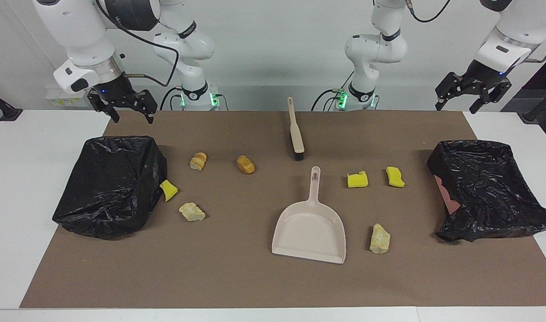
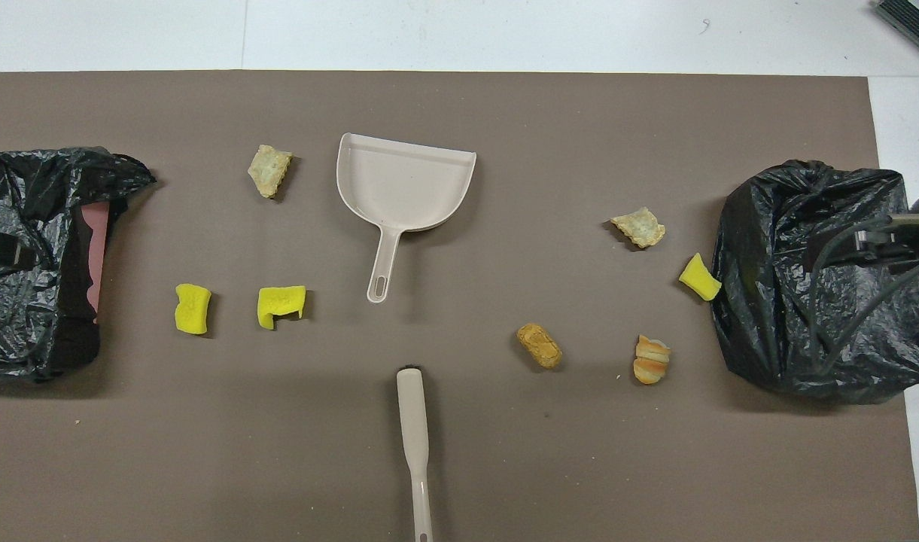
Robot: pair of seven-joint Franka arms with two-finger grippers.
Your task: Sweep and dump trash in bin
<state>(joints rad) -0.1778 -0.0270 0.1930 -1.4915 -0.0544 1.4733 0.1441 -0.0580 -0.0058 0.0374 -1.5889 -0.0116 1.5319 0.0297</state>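
While both arms wait, trash point(image 1: 358, 180) scattered (seven lumps), dustpan point(image 1: 309, 232) empty

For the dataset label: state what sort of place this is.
Probably a robotics lab, staged for a cleaning test: two white arms mounted at a white table, a brown mat with scattered trash, a dustpan, a brush, and two black-bagged bins.

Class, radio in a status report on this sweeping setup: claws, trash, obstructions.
Left claw and right claw open, raised, empty. Seven yellow and tan trash lumps scattered on brown mat. Beige dustpan, black-bristled brush untouched. Nothing obstructing.
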